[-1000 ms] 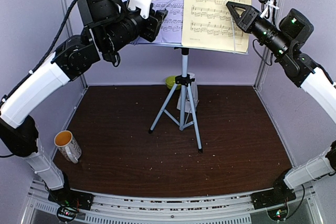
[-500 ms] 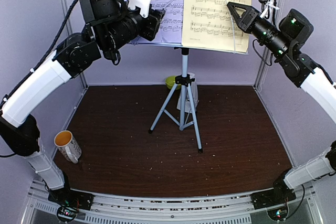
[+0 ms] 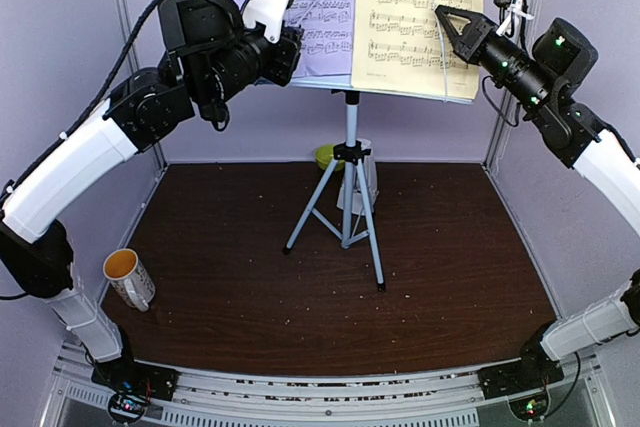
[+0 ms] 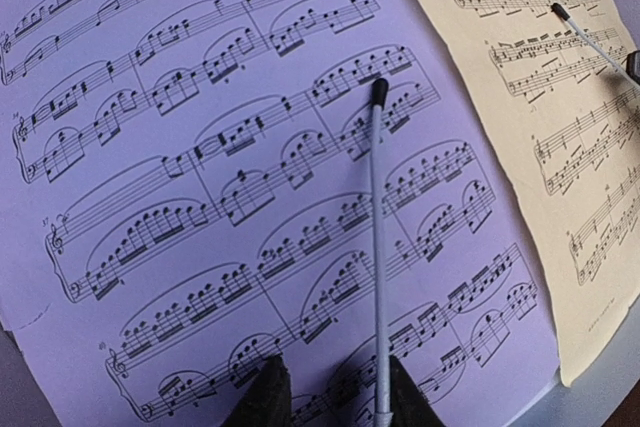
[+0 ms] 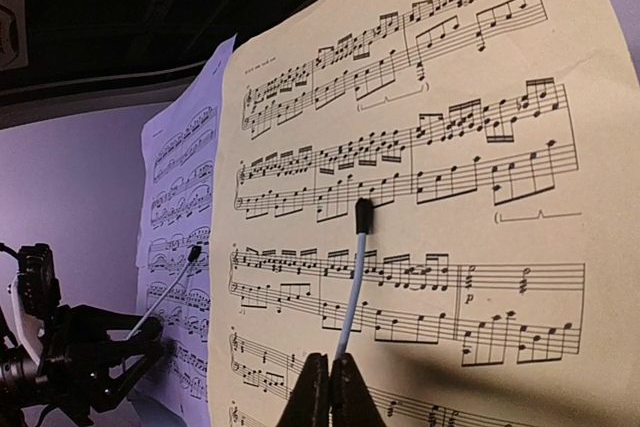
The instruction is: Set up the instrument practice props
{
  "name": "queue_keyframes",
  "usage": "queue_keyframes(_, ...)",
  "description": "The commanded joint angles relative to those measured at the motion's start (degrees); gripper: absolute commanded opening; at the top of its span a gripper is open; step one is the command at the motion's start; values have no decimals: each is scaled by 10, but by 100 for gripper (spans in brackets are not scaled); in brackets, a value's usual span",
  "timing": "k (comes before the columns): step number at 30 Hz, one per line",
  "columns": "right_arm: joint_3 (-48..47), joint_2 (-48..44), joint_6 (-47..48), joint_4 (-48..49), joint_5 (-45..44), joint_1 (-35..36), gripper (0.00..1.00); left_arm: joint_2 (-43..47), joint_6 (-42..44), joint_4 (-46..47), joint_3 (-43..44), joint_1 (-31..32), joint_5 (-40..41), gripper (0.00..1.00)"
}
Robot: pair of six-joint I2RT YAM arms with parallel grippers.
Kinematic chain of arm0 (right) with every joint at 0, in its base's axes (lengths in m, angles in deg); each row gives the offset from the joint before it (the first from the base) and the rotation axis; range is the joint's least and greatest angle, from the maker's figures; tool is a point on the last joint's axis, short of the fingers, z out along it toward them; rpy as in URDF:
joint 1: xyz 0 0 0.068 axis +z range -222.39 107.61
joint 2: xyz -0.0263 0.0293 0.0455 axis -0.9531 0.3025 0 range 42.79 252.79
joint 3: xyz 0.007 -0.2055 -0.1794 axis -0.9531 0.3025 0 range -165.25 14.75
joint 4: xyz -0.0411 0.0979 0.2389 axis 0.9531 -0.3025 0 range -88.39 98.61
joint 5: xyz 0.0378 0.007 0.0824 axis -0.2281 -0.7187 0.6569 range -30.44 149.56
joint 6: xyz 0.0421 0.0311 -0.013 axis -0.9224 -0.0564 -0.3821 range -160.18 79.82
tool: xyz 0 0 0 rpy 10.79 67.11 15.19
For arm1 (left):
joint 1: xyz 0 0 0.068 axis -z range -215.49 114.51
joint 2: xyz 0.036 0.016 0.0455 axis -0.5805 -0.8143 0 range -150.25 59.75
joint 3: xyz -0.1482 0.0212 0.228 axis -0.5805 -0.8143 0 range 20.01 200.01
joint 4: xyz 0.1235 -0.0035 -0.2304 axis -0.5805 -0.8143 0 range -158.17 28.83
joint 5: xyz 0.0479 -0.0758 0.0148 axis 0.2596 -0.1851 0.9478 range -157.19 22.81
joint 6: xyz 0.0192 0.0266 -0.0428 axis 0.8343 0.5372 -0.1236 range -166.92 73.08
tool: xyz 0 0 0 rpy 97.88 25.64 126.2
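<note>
The music stand (image 3: 351,132) is at the far middle of the table (image 3: 450,277). Its pole is upright on the splayed tripod, and its desk runs left to right at the top, facing the near side. The lavender page (image 3: 328,42) is on the left half and the yellow page (image 3: 400,27) on the right, their staves running left to right.

Only the top view shows the white metronome (image 3: 371,185), upright just behind the tripod and partly hidden by its legs.

The left wrist view shows the left gripper (image 4: 335,397) at the lavender page's lower edge. Its jaws are apart and the left retaining wire (image 4: 377,247) runs up the page just beside one finger.

The right wrist view shows the right gripper (image 5: 327,387) with jaws pressed together on the right retaining wire (image 5: 350,287). That wire rises from between the fingertips to a black tip against the yellow page. The same view catches the other gripper at the far left, which the left wrist camera cannot show whole.
</note>
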Motion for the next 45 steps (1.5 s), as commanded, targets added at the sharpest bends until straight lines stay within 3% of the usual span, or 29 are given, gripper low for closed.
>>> queue_keyframes(1,6,-12,9,-2,-12,0,4,24,-5,29,-9,-4,24,30)
queue_keyframes(4,6,-12,10,-2,-10,0,7,26,-1,29,-14,-5,23,31)
queue_keyframes(10,5,-16,6,5,8,0,25,32,11,28,-18,-3,-34,45)
queue_keyframes(20,-7,-40,20,2,12,3,41,50,30,46,-28,3,-85,58)
queue_keyframes(23,-7,-52,28,-4,6,3,50,74,28,63,-50,3,-95,61)
queue_keyframes(33,36,-122,48,-33,-8,3,77,178,-6,102,-152,-4,-92,71)
queue_keyframes(45,247,-328,55,-119,-151,2,86,361,-173,131,-404,-112,-83,72)
